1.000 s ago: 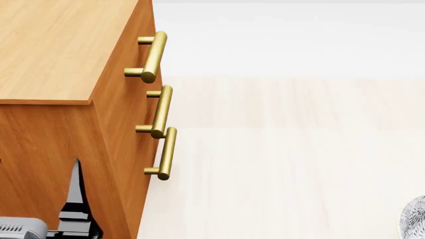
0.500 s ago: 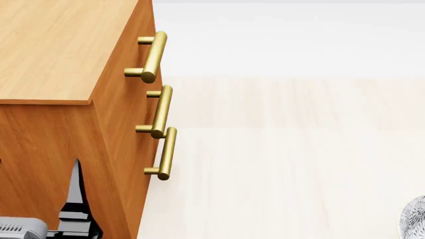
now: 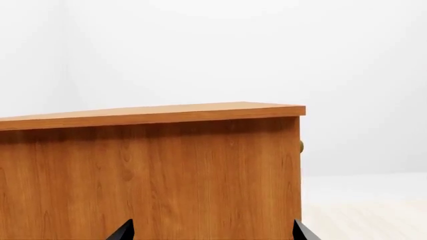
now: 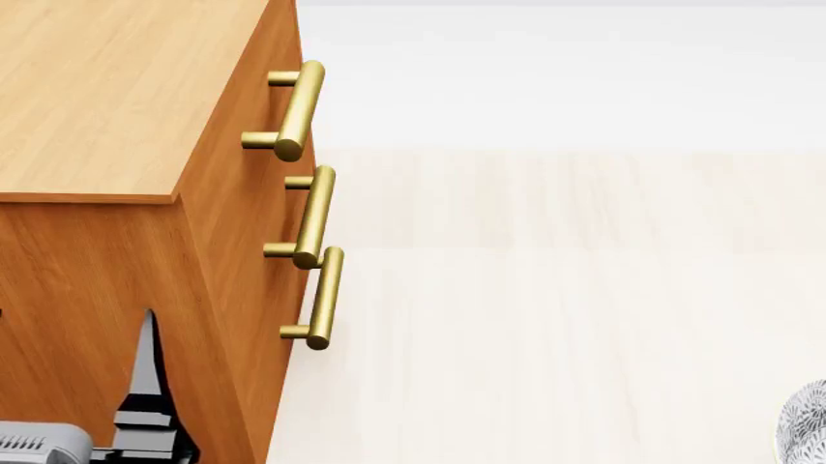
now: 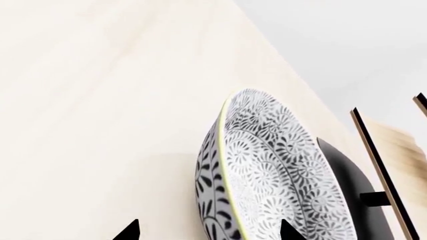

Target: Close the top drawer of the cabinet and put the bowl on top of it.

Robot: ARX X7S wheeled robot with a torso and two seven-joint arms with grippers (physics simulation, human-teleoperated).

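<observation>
The warm-brown cabinet (image 4: 116,106) fills the left of the head view, its flat top bare. The top drawer (image 4: 265,58) carries the uppermost brass handle (image 4: 294,108), and its front looks level with the two below. My left gripper (image 3: 213,232) is open, facing the cabinet's (image 3: 167,175) side wall close up; one dark finger (image 4: 149,367) shows against that wall. The patterned bowl (image 5: 267,170) lies on the pale floor, only its edge (image 4: 810,425) showing in the head view. My right gripper (image 5: 208,231) is open, with the bowl's rim between its fingertips.
Two lower drawers with matching handles (image 4: 313,217) (image 4: 323,298) sit under the top one. A pale wood rack with dark edges (image 5: 390,155) stands just behind the bowl. Light wood floor (image 4: 555,290) stretches between the cabinet and the bowl.
</observation>
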